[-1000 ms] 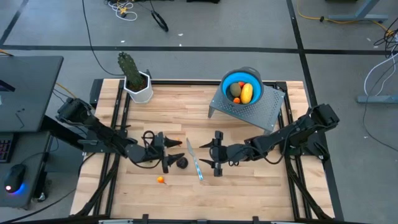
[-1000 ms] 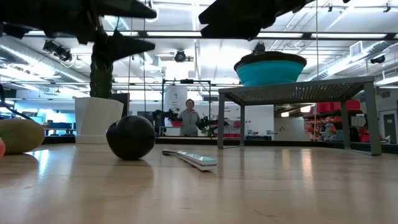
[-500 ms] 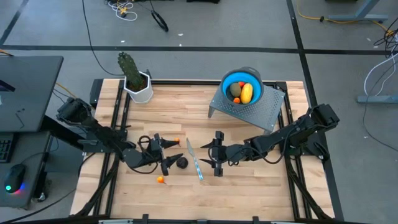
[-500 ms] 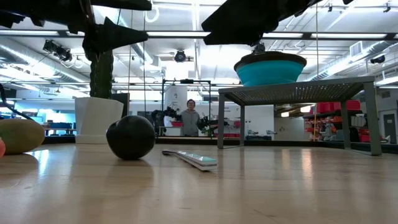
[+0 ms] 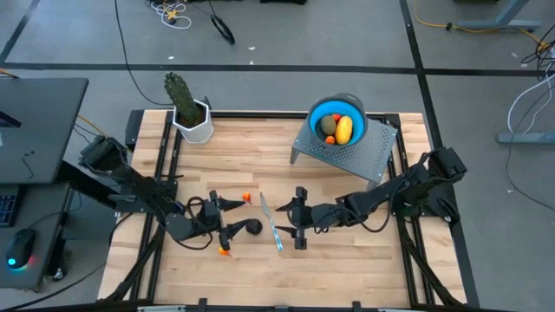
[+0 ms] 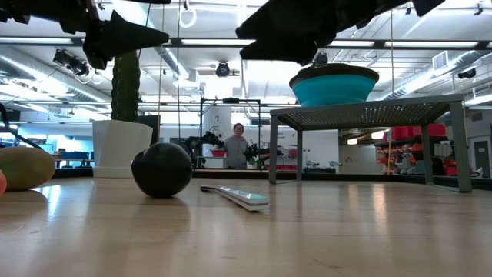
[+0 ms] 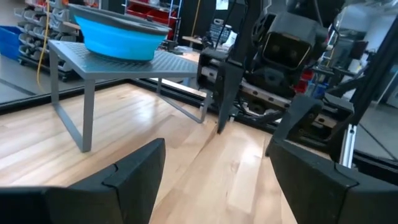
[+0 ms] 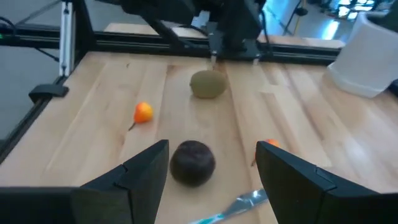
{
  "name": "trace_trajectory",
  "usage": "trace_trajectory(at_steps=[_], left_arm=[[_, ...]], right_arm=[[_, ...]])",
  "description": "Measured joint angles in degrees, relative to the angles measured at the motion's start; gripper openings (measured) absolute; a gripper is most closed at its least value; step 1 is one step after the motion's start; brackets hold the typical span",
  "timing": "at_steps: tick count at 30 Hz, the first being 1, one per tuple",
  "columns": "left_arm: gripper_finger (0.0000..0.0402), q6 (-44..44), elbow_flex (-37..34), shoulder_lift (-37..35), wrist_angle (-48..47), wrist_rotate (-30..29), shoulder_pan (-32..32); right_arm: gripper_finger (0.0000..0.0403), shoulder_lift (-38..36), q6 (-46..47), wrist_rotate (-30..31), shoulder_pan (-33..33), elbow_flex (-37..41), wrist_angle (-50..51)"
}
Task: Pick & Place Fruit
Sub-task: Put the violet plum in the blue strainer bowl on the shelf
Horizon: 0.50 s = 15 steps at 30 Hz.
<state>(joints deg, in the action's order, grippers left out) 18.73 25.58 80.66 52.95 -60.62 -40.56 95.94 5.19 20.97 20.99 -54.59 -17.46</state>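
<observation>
Hovering over loose fruit, both claws spread apart, gripping nothing: left claw (image 5: 227,215) above an olive-brown oval (image 8: 208,84), right claw (image 5: 297,221) just past the knife (image 5: 270,224) from the dark purple ball (image 5: 253,227). Risks, as judgement: round ball likely to roll if nudged off-centre; could clip knife on descent; arms facing close, may collide; tiny orange fruit (image 5: 225,251) easy to knock away. Yellow oblong (image 5: 344,129) and another oval already in blue bowl (image 5: 356,113) on grey perforated stand (image 5: 364,156). Pale wood plank tabletop (image 5: 347,260), black frame; cactus in white pot (image 5: 192,120) at corner. Open workshop behind, bright ceiling lights, shelving, a person standing far off.
</observation>
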Motion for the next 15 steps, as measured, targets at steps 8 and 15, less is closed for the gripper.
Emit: trace_trajectory(at_steps=[8,15], left_arm=[[0.0295,-4.0,-0.04,0.02,-1.18,0.19,0.28],[0.0295,-0.13,-0.07,0.02,-6.76,0.71,2.38]], right_arm=[[0.0252,1.88,-0.76,1.05,-0.65,0.0,-2.6],[0.0252,4.66,-2.04,-2.51,-4.23,-0.04,-5.56]])
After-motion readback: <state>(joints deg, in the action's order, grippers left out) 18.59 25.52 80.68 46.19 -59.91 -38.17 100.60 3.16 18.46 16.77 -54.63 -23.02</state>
